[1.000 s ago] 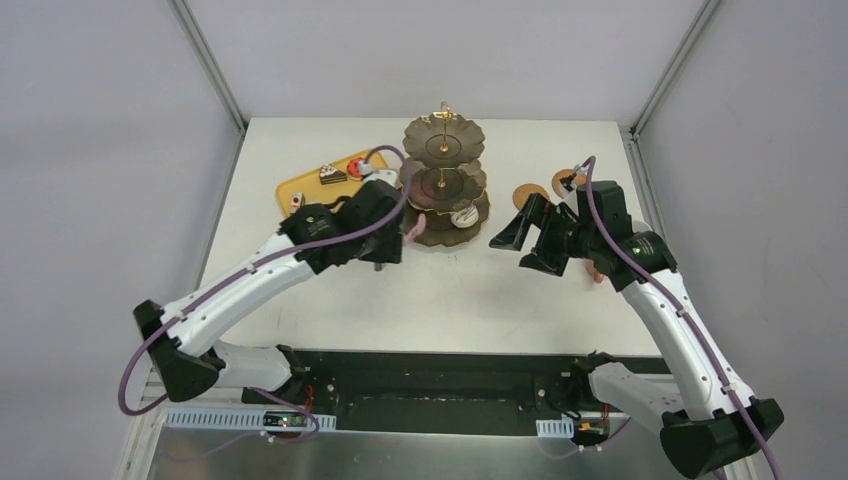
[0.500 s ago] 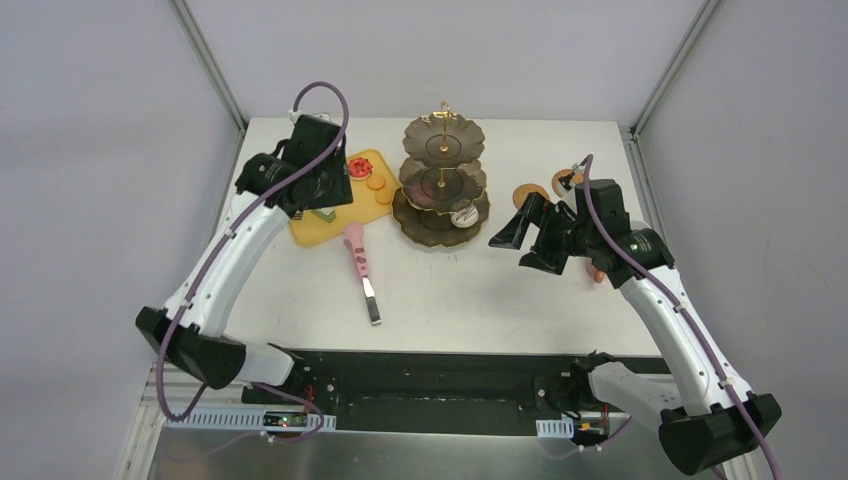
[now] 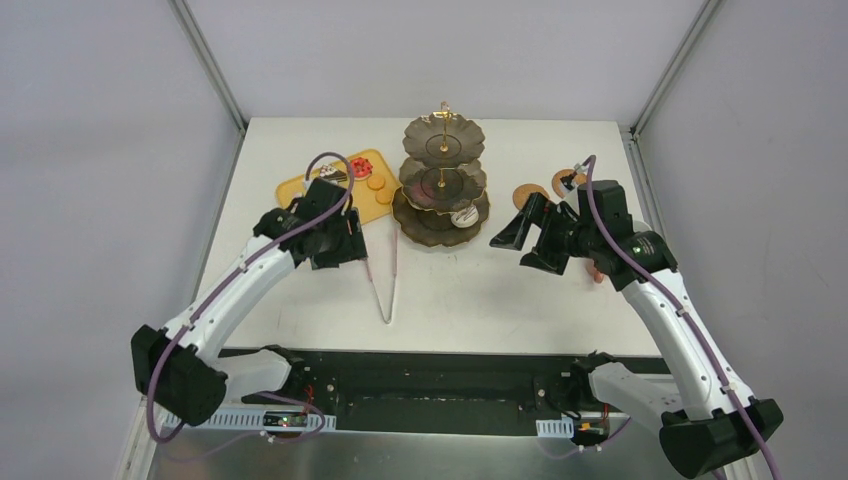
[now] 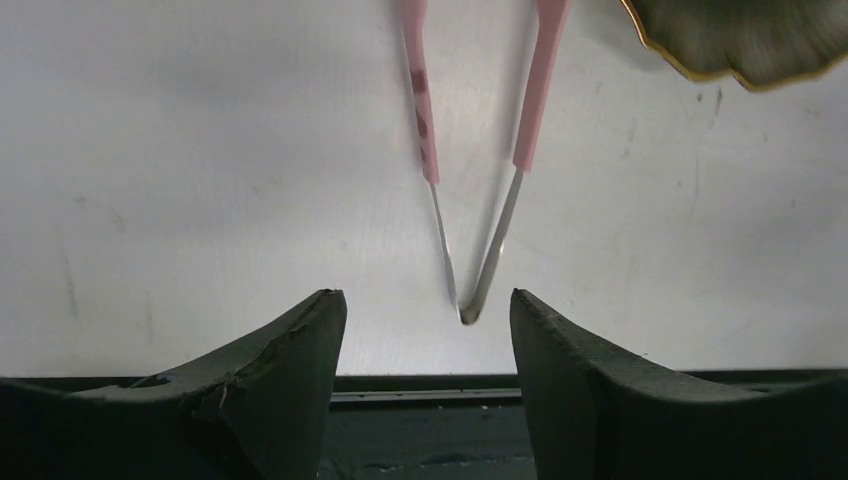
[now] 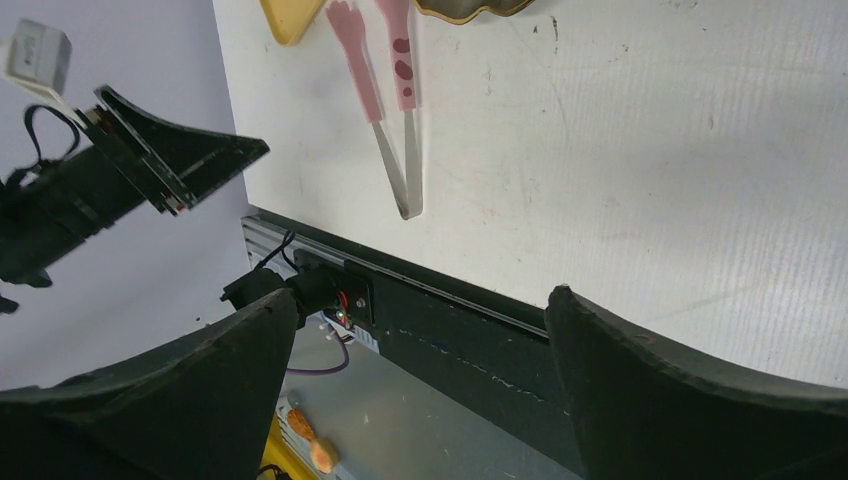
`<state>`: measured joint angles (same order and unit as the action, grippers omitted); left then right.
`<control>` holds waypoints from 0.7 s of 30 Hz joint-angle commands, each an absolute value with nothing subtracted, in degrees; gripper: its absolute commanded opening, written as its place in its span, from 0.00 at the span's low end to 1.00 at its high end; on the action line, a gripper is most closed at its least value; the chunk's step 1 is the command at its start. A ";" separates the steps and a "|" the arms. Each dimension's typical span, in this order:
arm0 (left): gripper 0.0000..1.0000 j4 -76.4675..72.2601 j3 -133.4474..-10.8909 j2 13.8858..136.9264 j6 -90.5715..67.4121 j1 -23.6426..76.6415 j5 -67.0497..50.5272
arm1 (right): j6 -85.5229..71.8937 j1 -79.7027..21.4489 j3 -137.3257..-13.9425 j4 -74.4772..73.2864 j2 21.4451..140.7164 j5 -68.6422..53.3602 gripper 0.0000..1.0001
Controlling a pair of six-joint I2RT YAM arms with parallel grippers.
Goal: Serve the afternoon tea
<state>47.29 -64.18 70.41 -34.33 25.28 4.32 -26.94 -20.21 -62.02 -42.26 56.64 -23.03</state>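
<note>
The dark three-tier stand (image 3: 443, 180) stands at the back middle, with a small pale pastry (image 3: 463, 215) on its lowest tier. Left of it, a yellow tray (image 3: 300, 188) holds small cakes (image 3: 357, 167) and orange cookies (image 3: 377, 184). Pink-handled tongs (image 3: 385, 285) lie spread in a V on the table, also seen as tongs (image 4: 470, 200) and tongs (image 5: 392, 110). My left gripper (image 3: 345, 255) hovers beside the tray above the tongs' handles; the left gripper (image 4: 425, 295) is open and empty. My right gripper (image 3: 507, 252) hangs open right of the stand, empty in its own view (image 5: 422, 295). Two woven coasters (image 3: 530, 192) lie behind it.
The stand's gold-edged rim (image 4: 740, 45) is close to the tongs' handle ends. The table's near edge with its black rail (image 5: 450, 300) runs just past the tongs' metal joint. A small pinkish thing (image 3: 598, 273) shows under the right arm.
The left arm swung from the stand to the tray and back beside it. The tongs left its jaws and now lie spread in a V. The right arm has not moved.
</note>
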 commanded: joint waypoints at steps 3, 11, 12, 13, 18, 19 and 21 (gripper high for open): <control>0.65 37.39 -53.61 65.18 -44.84 32.48 2.43 | -26.88 -19.74 -61.87 -39.39 57.18 -24.85 0.99; 0.85 29.18 -48.34 69.56 -47.83 44.51 18.27 | -27.07 -19.74 -61.32 -38.91 57.29 -25.33 0.99; 0.85 27.70 -47.33 69.67 -48.13 45.72 20.72 | -27.06 -19.74 -61.08 -38.87 57.12 -25.38 0.99; 0.86 25.80 -46.27 69.74 -48.31 47.13 22.93 | -27.16 -19.70 -60.82 -38.98 56.91 -25.52 0.99; 0.99 18.91 -42.17 71.39 -47.68 55.08 35.80 | -27.36 -19.70 -59.93 -39.50 55.85 -25.63 0.99; 0.99 18.17 -41.66 72.77 -47.47 56.07 36.72 | -27.53 -19.70 -59.78 -39.47 55.51 -25.46 0.99; 0.99 17.70 -41.65 75.05 -47.61 56.80 37.27 | -27.83 -19.69 -59.83 -39.61 55.08 -25.32 0.99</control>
<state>22.74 -42.81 71.61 -47.13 54.52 28.12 -27.07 -20.05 -59.53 -40.38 57.30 -24.71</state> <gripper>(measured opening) 0.990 0.988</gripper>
